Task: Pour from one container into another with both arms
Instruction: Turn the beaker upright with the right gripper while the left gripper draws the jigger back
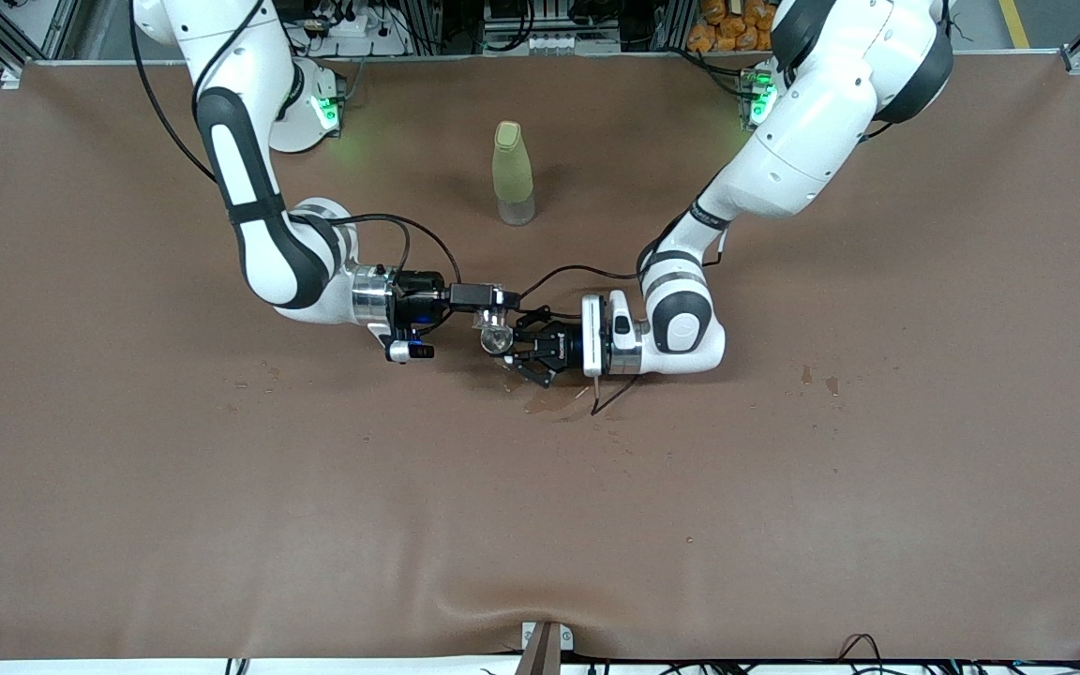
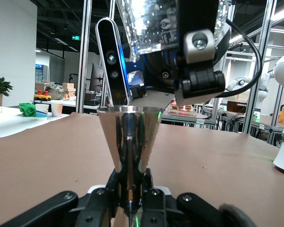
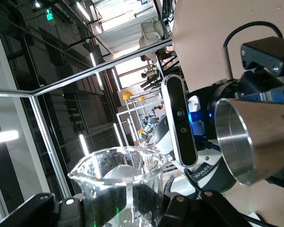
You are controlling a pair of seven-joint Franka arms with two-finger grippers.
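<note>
A brown mat covered the table, with a few wet spots on its right side and a damp patch under the grippers. A pale green bottle stood upright near the bases, farther from the front camera than the grippers. In the front view the right arm and the left arm met over the middle of the mat: the right gripper was pinched on a clear glass beaker, tilted, and the left gripper was clamped on a metal cup whose body was hidden there. In the left wrist view the left gripper's fingers pressed on the narrow base of the upright, cone-shaped steel cup, with the beaker and the right gripper just above its rim. In the right wrist view the right gripper's fingers held the beaker, and the cup's open mouth lay just beside the beaker's lip.
</note>
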